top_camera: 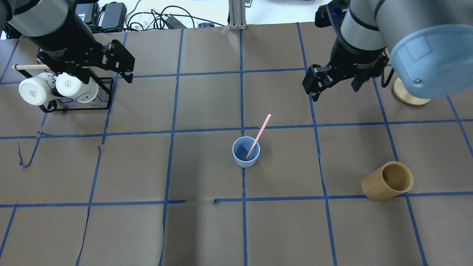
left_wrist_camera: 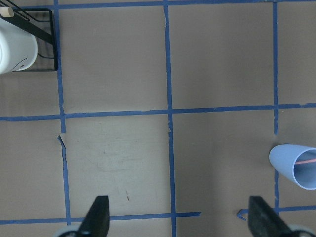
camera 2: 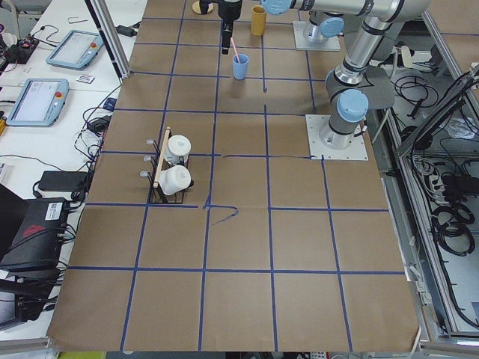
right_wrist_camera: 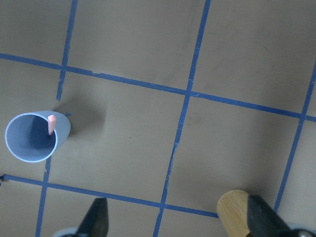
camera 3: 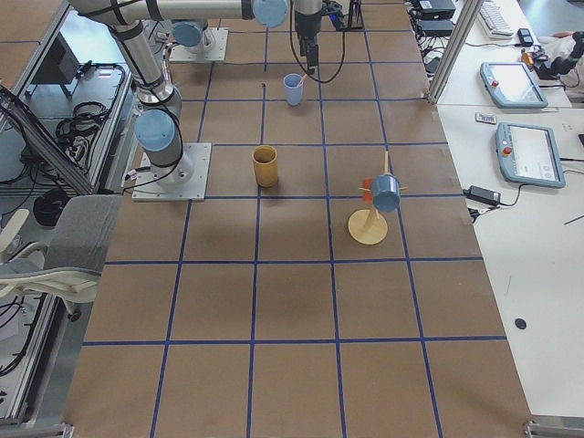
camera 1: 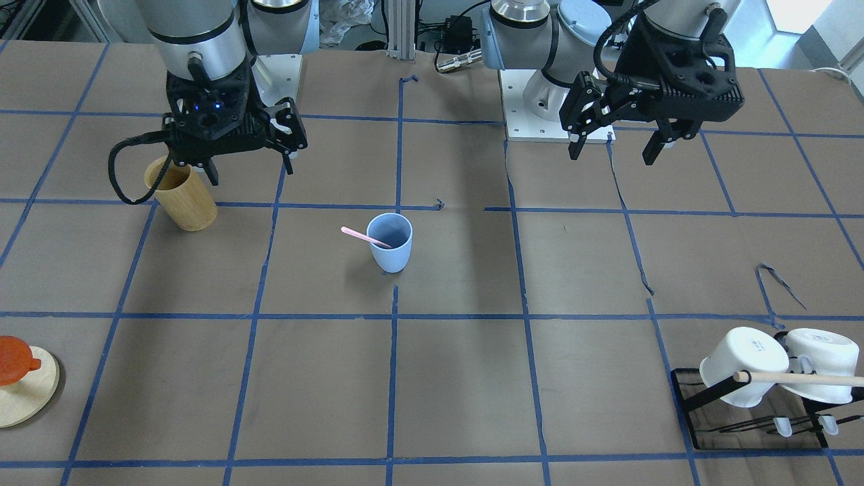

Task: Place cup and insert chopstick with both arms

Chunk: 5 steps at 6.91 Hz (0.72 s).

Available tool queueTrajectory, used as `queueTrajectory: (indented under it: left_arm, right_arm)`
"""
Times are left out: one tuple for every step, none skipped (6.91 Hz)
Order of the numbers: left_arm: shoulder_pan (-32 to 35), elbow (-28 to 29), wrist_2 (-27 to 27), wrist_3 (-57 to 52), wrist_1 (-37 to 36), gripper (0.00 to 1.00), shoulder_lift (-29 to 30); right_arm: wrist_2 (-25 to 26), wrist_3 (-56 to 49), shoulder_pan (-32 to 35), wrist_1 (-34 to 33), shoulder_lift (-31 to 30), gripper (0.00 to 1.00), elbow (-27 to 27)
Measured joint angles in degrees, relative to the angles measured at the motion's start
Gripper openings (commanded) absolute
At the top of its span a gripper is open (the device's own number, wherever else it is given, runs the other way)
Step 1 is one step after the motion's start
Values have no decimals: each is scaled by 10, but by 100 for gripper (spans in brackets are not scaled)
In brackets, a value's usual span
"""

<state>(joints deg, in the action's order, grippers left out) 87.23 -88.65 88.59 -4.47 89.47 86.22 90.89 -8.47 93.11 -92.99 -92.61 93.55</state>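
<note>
The pale blue cup (camera 1: 390,241) stands upright near the table's middle, also in the overhead view (top_camera: 246,152). One light-pink chopstick (top_camera: 259,135) leans inside it, its top past the rim. My left gripper (camera 1: 612,158) is open and empty, raised above the table, well off to the cup's side; its wrist view shows the cup (left_wrist_camera: 295,165) at the right edge. My right gripper (camera 1: 252,174) is open and empty, raised on the cup's other side. Its wrist view shows the cup (right_wrist_camera: 34,137) with the stick's tip (right_wrist_camera: 51,123).
A tan bamboo cup (top_camera: 387,181) stands on the robot's right side, just below my right gripper in the front view. A black rack (top_camera: 105,94) with white mugs (top_camera: 33,90) sits in front of my left arm. A round wooden stand (camera 1: 27,388) holds an orange cup.
</note>
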Motion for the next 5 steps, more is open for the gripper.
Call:
queueTrajectory:
  left_arm:
    - [0,0,0,0,0,100,0]
    - [-1,0,0,0,0,100,0]
    - [-2,0,0,0,0,100,0]
    - [-2,-1,0,0,0,100,0]
    - [-2,-1,0,0,0,100,0]
  right_arm:
    - [1,-6,-17,6,-5,100,0]
    - [2,-9,-29,10,-7,100,0]
    - [1,-12,-37,19,-10,100,-1]
    - [1,-12,-41,31,-12,100,-1]
    - [1,-13,-43,41,-14,100,-1]
